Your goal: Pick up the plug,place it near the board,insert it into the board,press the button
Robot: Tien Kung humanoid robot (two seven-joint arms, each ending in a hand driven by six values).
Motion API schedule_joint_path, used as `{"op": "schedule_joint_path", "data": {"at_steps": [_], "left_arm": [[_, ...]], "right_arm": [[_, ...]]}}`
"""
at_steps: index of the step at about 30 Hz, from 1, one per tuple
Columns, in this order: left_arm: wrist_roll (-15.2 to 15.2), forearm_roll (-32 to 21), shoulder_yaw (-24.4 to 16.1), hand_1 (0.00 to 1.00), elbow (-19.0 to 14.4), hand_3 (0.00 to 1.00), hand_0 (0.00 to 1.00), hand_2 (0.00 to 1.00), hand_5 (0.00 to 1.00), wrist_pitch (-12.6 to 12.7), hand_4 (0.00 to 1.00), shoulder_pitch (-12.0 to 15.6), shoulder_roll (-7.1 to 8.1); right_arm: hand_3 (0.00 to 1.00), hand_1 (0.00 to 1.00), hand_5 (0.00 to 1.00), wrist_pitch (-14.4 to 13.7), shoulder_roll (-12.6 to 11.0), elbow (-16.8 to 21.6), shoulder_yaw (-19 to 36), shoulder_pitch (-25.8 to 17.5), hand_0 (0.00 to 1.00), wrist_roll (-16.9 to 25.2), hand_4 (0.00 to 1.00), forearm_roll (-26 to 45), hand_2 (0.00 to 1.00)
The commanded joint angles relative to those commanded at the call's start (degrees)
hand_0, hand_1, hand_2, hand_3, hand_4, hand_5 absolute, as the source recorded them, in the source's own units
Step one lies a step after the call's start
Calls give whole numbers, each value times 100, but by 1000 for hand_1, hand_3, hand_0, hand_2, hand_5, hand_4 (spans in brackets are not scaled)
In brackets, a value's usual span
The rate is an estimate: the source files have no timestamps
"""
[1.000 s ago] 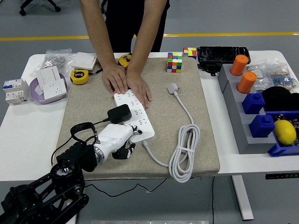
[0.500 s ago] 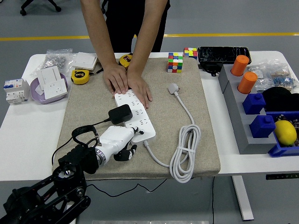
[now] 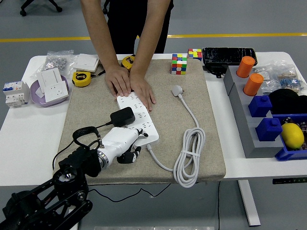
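Note:
A white power strip [image 3: 139, 116] lies on the tan mat [image 3: 86, 110]. A black plug adapter [image 3: 123, 117] sits plugged into its near part, with a black cable running left. My left hand [image 3: 125, 144], white with dark fingertips, rests at the strip's near end, fingers curled down and one finger reaching the strip's corner; it holds nothing. A person at the far side presses both hands [image 3: 129, 85] flat on the strip's far end. The strip's own white cord [image 3: 189, 153] lies coiled to the right, ending in a white plug [image 3: 178, 90]. My right hand is out of view.
Two yellow tape measures [image 3: 82, 78], a purple bowl with white sockets [image 3: 50, 88] and a breaker [image 3: 14, 92] sit at the left. Rubik's cubes [image 3: 180, 63] stand at the back. A grey rack [image 3: 242, 115] with orange cylinders, blue blocks and a lemon [image 3: 292, 134] stands right.
My left hand and arm shifted only slightly, a little right and back again, staying at the strip's near end. The person's hands have not moved.

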Motion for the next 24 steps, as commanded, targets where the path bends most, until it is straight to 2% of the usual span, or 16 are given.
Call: {"op": "schedule_joint_path", "data": {"at_steps": [16, 23, 24], "left_arm": [[-6, 0, 15, 20, 221, 770, 137, 151, 50, -17, 434, -11, -15], [-11, 0, 27, 19, 219, 768, 137, 151, 48, -11, 434, -17, -3], [-20, 0, 18, 22, 205, 741, 160, 157, 47, 7, 427, -9, -3]], "right_arm": [[847, 848, 998, 0, 4, 0, 10, 4, 860, 6, 998, 18, 823], [847, 848, 998, -3, 1, 0, 10, 12, 857, 3, 998, 31, 823], [847, 848, 998, -3, 2, 0, 3, 10, 859, 3, 998, 39, 822]]}}
